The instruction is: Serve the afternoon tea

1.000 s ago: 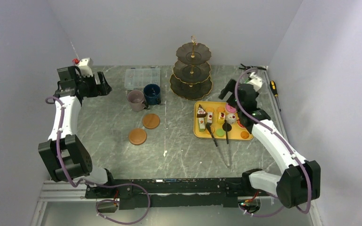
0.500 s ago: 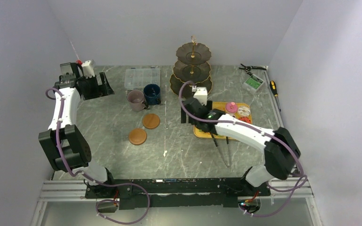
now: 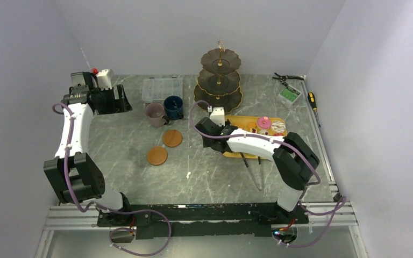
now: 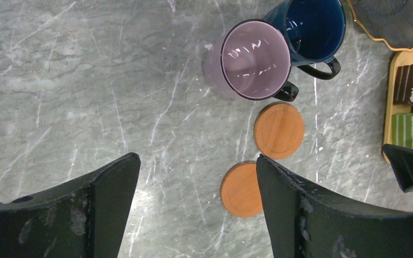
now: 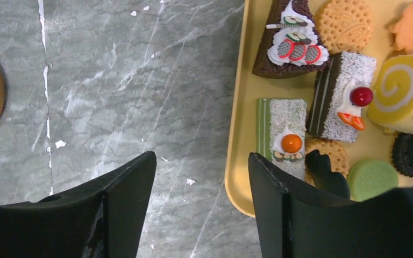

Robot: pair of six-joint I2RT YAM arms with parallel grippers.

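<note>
The dark three-tier stand (image 3: 219, 80) stands at the back middle. The mauve mug (image 3: 155, 114) and navy mug (image 3: 173, 106) stand side by side, with two brown coasters (image 3: 172, 138) (image 3: 157, 156) in front of them. In the left wrist view the mauve mug (image 4: 255, 59), navy mug (image 4: 314, 27) and coasters (image 4: 278, 130) (image 4: 242, 189) lie below. My left gripper (image 3: 119, 102) (image 4: 196, 161) is open and empty, high at the far left. My right gripper (image 3: 208, 138) (image 5: 201, 158) is open and empty over the left rim of the yellow tray (image 5: 236, 134). The tray holds a chocolate slice (image 5: 290, 40), a green slice (image 5: 282, 134) and a green macaron (image 5: 374, 177).
A clear compartment box (image 3: 162, 88) sits behind the mugs. Black tongs (image 3: 258, 166) lie off the tray's front edge. A green box (image 3: 289, 95), pliers (image 3: 285, 77) and a screwdriver (image 3: 313, 99) lie at the back right.
My right arm has swung from the tray's right side across to its left edge. My left gripper has shifted slightly right at the far left.
</note>
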